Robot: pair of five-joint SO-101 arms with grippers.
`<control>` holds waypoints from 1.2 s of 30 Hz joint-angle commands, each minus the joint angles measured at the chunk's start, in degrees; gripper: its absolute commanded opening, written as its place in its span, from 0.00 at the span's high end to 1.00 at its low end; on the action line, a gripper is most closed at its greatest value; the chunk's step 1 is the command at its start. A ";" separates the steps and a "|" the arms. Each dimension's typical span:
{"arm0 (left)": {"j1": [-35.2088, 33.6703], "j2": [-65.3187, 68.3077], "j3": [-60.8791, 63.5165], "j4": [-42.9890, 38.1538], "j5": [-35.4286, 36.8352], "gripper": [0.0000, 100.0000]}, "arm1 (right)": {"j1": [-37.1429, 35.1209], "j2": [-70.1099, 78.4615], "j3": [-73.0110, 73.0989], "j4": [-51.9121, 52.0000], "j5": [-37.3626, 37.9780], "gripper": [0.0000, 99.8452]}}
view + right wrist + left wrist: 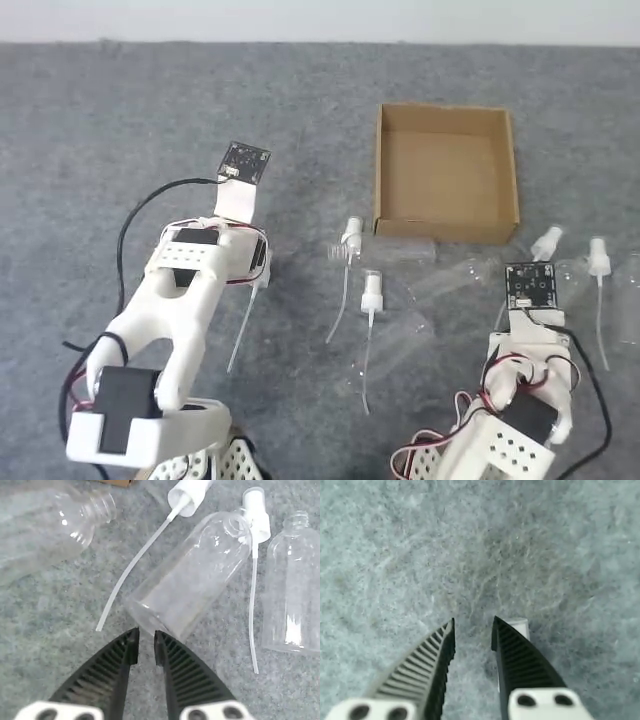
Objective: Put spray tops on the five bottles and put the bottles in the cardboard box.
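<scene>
A shallow, open-topped brown cardboard box [445, 170] sits on the grey felt-covered counter [120, 110]. Its plain floor is in full sight, and every bottle and spray top lies outside it on the felt.

In front of the box's near-right corner lie three clear plastic bottles, all on their sides with bare threaded necks: a left bottle [55, 525], a middle bottle [190, 580] and a right bottle [292, 590]. Two white spray tops with long thin dip tubes lie among them. The tilted spray top [185, 497] is between the left and middle bottles, and the capped spray top [257, 512] rests against the middle bottle's mouth.

In front of the box's near-left corner lie two more, a nearer spray top [351, 235] and a farther spray top [372, 290], with their tubes trailing away from the box.

The right gripper [145, 640] hangs just short of the middle bottle's base, its jaws a narrow slit apart and pinching nothing. The left gripper [472, 627] is well off to the box's left and points down at the felt. Its jaws are spread with nothing between them, and a lone white spray top [519, 626] shows just beside one jaw tip.
</scene>
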 commanded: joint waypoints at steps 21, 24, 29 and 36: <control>0.09 -2.64 -0.31 -1.23 0.26 0.89 | -2.07 -0.57 1.32 -1.10 -0.62 0.99; 0.09 -2.64 -0.31 -1.23 0.26 0.89 | -2.59 -0.57 1.32 -1.10 -0.62 0.99; -0.18 -2.64 -0.31 -1.23 0.26 0.89 | -2.86 -0.66 1.32 1.01 -0.62 0.99; -0.09 -2.64 -0.31 -1.23 0.26 0.89 | -6.11 -1.10 0.97 1.89 -0.09 0.99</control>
